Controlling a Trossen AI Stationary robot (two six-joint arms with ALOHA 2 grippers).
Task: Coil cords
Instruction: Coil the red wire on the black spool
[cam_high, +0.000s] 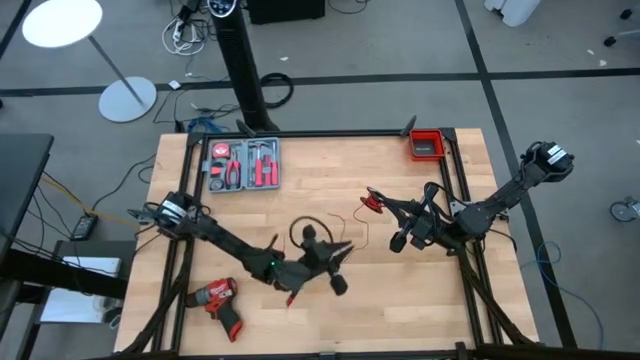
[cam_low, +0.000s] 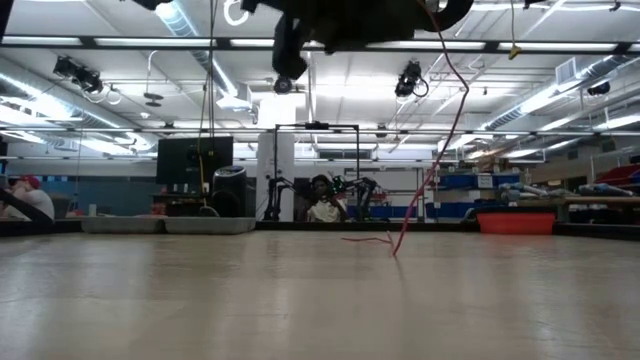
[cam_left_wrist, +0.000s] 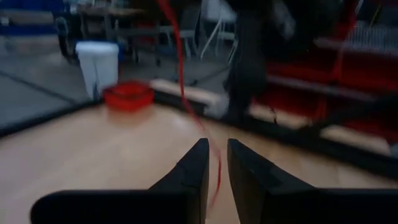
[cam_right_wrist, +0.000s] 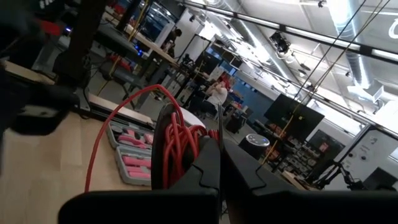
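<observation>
The red wire (cam_high: 364, 228) runs from a small coil (cam_high: 373, 203) at my right gripper (cam_high: 381, 204) down toward my left gripper (cam_high: 344, 251) near the table's middle. My right gripper (cam_right_wrist: 221, 160) is shut on the coil (cam_right_wrist: 179, 144). The fingers of my left gripper (cam_left_wrist: 216, 152) stand a narrow gap apart, and the wire (cam_left_wrist: 186, 99) passes through that gap; whether it touches them I cannot tell. In the low view the wire (cam_low: 440, 150) hangs down, its lower end on the table (cam_low: 395, 250). A thin black cable loop (cam_high: 303, 233) lies beside the left wrist. My right gripper holds the red coil by the black rim of its spool right at its shut fingertips; the fingers themselves hide the exact place of contact. The fingers come about level from the table's right side. The coil is lifted clear of the table, and one strand (cam_right_wrist: 99, 143) loops out slack below it.
A grey case of red-handled tools (cam_high: 243, 165) lies at the far left of the table. A red bin (cam_high: 425, 145) sits at the far right corner. A red drill (cam_high: 218, 300) lies near the front left. Black frame bars (cam_high: 462, 190) run along the right side.
</observation>
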